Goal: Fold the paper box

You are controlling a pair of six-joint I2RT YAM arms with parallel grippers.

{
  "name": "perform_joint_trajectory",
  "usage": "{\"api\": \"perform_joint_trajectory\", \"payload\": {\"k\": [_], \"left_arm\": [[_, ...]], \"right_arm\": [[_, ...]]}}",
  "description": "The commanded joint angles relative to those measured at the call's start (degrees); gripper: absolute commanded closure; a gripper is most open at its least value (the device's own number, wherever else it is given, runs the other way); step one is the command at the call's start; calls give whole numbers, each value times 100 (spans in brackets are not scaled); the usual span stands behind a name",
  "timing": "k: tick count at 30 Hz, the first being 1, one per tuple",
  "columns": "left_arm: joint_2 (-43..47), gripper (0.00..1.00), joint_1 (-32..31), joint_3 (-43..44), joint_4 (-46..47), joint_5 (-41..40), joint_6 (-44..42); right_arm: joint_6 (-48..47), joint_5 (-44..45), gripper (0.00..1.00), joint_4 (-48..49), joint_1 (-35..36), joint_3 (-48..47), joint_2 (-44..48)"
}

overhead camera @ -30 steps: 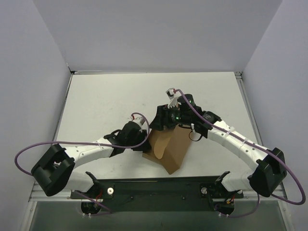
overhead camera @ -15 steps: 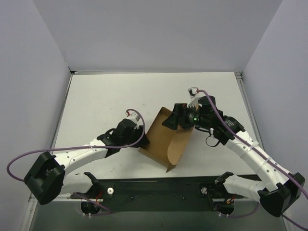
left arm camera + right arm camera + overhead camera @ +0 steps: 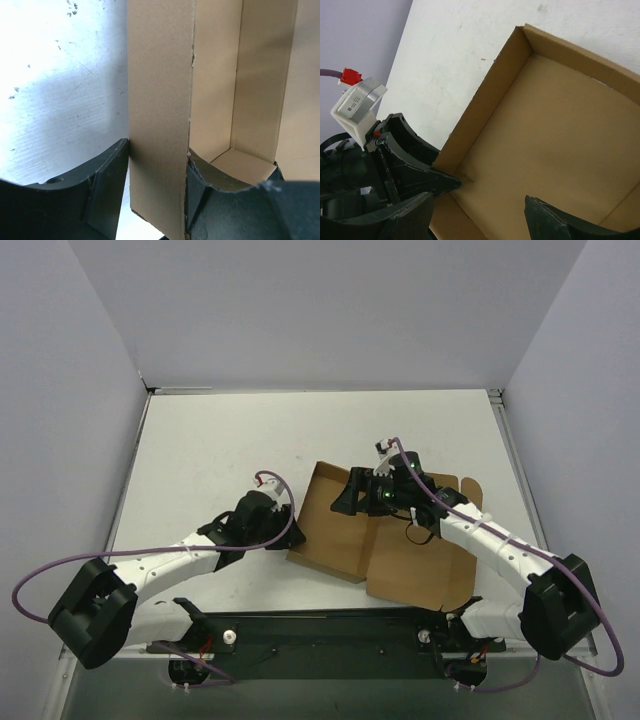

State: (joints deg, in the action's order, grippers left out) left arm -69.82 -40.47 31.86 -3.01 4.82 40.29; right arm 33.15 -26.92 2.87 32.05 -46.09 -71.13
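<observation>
Straddling box (image 3: 335,530) wall with part-open left hand (image 3: 288,532), likely braced side upright on surface (image 3: 220,450); poised right hand (image 3: 347,502) over base, spread apart, empty, probably for next flap.

I am seeing the paper box (image 3: 335,530) as plain brown cardboard, matt and unprinted, with a slightly ragged cut edge in the left wrist view. The table (image 3: 220,450) is reading as a smooth white sheet, faintly glossy, carrying fine scratches and dark specks. The left gripper (image 3: 157,170) and right gripper (image 3: 480,215) are showing as matt black plastic with a faintly grainy surface. The arm shells (image 3: 170,560) are looking like smooth white plastic, the cable (image 3: 40,575) purple and sheathed, the walls (image 3: 330,310) matt pale grey.
</observation>
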Motion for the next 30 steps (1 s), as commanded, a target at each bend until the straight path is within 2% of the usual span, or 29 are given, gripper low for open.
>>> {"api": "perform_joint_trajectory", "payload": {"k": [1,6,10,13,17,24,30], "left_arm": [[73,47,21,-179,424,-50,224],[372,48,408,-680,424,-349,488],[1099,48,426,-1102,73,-894,708],[1575,48,461,-1278,-235,-1237,822],[1718,52,654,-1340,-315,-1264,805],[1217,55,970,-1165,124,-1097,655],[892,55,1225,-1032,529,-1027,506]], "right_arm": [[-10,-69,26,549,222,-611,-164],[-273,-94,25,-225,-76,-1191,-401],[-572,81,25,-998,-173,-1779,-551],[-380,379,25,-1508,-59,-1852,-393],[419,749,25,-1361,379,-985,413],[2274,1276,26,-736,1240,905,1856],[3434,1944,24,-903,2198,1645,2771]]}}
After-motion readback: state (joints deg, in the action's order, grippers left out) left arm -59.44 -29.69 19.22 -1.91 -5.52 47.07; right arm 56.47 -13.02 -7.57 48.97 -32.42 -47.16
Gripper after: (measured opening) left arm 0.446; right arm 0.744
